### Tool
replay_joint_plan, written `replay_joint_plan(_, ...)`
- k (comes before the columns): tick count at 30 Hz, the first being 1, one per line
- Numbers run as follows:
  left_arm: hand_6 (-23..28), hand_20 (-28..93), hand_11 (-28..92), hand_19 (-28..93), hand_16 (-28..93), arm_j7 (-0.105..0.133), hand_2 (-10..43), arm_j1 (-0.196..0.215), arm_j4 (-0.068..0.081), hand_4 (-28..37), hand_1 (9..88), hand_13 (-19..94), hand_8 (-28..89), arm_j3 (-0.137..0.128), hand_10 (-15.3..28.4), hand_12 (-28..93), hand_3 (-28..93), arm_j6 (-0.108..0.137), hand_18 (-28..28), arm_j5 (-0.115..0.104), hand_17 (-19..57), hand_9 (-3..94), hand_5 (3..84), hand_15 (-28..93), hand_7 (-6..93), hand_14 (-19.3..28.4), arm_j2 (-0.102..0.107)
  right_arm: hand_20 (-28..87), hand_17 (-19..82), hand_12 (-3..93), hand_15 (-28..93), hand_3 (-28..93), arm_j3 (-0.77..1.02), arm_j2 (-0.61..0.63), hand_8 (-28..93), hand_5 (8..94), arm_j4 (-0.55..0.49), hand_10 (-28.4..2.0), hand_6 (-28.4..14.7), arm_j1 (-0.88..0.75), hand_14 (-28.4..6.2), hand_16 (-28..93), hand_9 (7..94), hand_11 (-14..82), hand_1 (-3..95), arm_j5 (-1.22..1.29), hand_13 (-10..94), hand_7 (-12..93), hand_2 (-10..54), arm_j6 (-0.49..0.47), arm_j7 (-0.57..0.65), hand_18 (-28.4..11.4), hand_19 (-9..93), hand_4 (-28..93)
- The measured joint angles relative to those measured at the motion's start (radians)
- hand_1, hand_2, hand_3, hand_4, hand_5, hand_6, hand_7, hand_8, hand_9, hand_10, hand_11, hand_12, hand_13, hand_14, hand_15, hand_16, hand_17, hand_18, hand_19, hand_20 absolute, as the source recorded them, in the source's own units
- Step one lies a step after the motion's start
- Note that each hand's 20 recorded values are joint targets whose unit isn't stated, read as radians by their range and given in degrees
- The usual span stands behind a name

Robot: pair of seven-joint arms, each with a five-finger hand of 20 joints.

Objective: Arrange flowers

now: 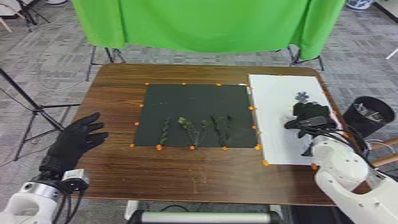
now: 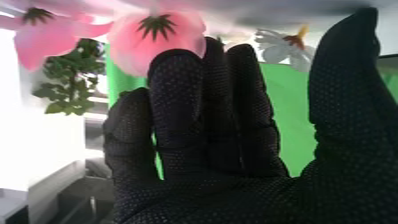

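Grey carpet tiles [image 1: 218,59] spread across the room, and a bright green cloth [image 1: 204,25] hangs beyond the far edge of the brown wooden table [image 1: 115,172]. On the table lies a black mat [image 1: 191,100], with orange markers [image 1: 160,147] set around its border, and alongside it a white sheet [image 1: 277,95] runs down by the table's right edge. Several green stems [image 1: 164,131] rest on the mat, lined up close to its near edge; among them is a leafy sprig [image 1: 184,122] with a yellowish tip. Over on the white sheet, toward its far right corner, sits a grey-blue flower [image 1: 303,96], just beyond the right hand [image 1: 311,111], which is over the sheet near its right edge. From the wrist view I can see that hand is wide, its fingers partly bent and the thumb standing well off from them. Past its fingertips are a pink flower [image 2: 135,42] and, near that one, another pink flower [image 2: 49,42] with green leaves [image 2: 60,82] close by; a white flower [image 2: 289,47] with an orange centre shows between the fingers and the thumb. Whether the glove touches any of these blooms, I cannot tell. The left hand [image 1: 73,137] is by the table's left edge, wide too, its fingers loosely extended. A dark bin [image 1: 357,126] stands beside the table's right edge.
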Motion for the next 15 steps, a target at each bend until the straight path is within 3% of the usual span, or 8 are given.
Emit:
replay_joint_plan(5,3.5,9,31,51,-3,-0.001,-8.7,-0.004,0.001,-24.3,28.3,26,-13,0.002,12.1,15,69,-0.001,22.8,0.001,-6.2,26.8,29.1,48,25.2,15.2,0.001,38,33,21.7,74,85,-0.044,0.000,-20,46.2,0.014,-9.8,-0.6,0.033,-8.0,20,56.0,37.2,32.2,-0.024,65,44,-9.5,0.000,-0.004,-20.6,92,-28)
replay_joint_plan(8,3.5,9,31,51,-3,-0.002,-8.7,-0.007,0.001,-24.3,28.3,26,-13,0.003,12.1,15,69,-0.001,22.8,0.001,-6.2,26.8,29.0,48,25.2,15.3,0.001,38,35,23.2,74,86,-0.070,-0.002,-18,50.5,0.023,-9.4,0.6,0.056,-7.5,20,59.6,39.9,35.4,-0.031,67,46,-9.5,0.002,-0.005,-20.3,93,-28)
replay_joint_plan(10,3.5,9,31,51,-3,-0.002,-8.7,-0.008,0.001,-24.3,28.3,26,-13,0.003,12.2,15,69,-0.001,22.8,0.001,-6.2,26.8,29.1,48,25.1,15.3,0.001,39,37,36.3,73,81,-0.089,-0.003,-7,55.8,0.032,-7.7,0.7,0.074,-7.0,21,70.9,29.1,42.5,-0.035,71,52,-9.5,0.013,-0.005,-20.4,93,-28)
replay_joint_plan(12,3.5,9,31,51,-3,-0.001,-8.7,-0.007,0.001,-24.3,28.3,26,-13,0.003,12.2,15,69,-0.001,22.8,0.001,-6.2,26.8,29.1,48,25.1,15.3,0.002,42,40,43.7,71,81,-0.113,-0.004,-2,65.5,0.048,-6.8,1.8,0.094,-6.4,23,82.0,23.8,47.4,-0.036,75,52,-9.1,0.052,-0.004,-20.6,93,-28)
replay_joint_plan(15,3.5,9,31,51,-4,0.000,-8.6,-0.006,0.000,-24.3,28.3,26,-13,0.003,12.2,15,69,0.000,22.8,0.000,-6.2,26.8,29.0,48,25.2,15.3,0.002,43,41,44.4,71,83,-0.136,-0.010,-1,69.1,0.074,-7.1,1.8,0.113,-6.1,24,84.7,25.1,48.0,-0.038,77,51,-9.3,0.129,-0.005,-20.5,93,-28)
